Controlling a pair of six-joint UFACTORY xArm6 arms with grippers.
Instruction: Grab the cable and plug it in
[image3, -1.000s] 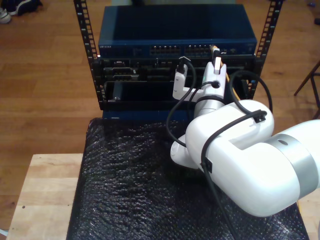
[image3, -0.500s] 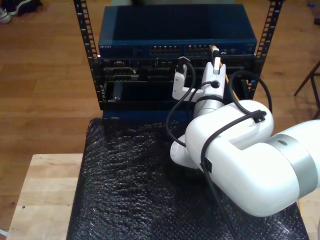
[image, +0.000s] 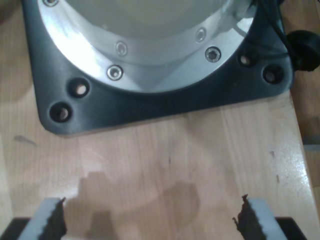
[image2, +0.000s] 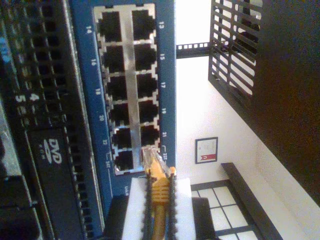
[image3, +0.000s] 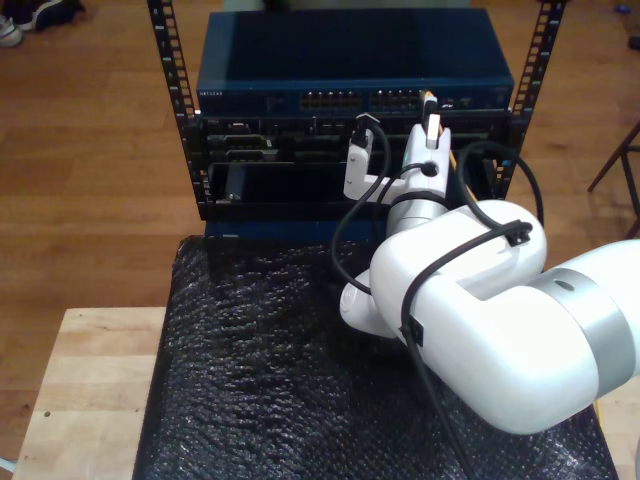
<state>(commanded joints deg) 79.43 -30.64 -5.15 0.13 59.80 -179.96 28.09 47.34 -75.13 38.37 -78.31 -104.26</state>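
- The cable (image2: 159, 200), yellow-orange, sits pinched between the fingers (image2: 134, 210) of my second gripper (image2: 159, 186), its clear plug (image2: 151, 159) at the blue network switch (image2: 85, 75), just at the nearest port of the block.
- In the exterior view, that gripper (image3: 430, 112) reaches the rack's (image3: 170, 90) far right ports.
- My first gripper (image: 150, 220) hangs wide open, holding nothing, over a wooden desk (image: 165, 160) near a black base plate (image: 165, 102).

Cable (image2: 160, 192) plug just before the switch (image2: 125, 90) ports, rack (image3: 350, 150) behind the mat (image3: 260, 370).
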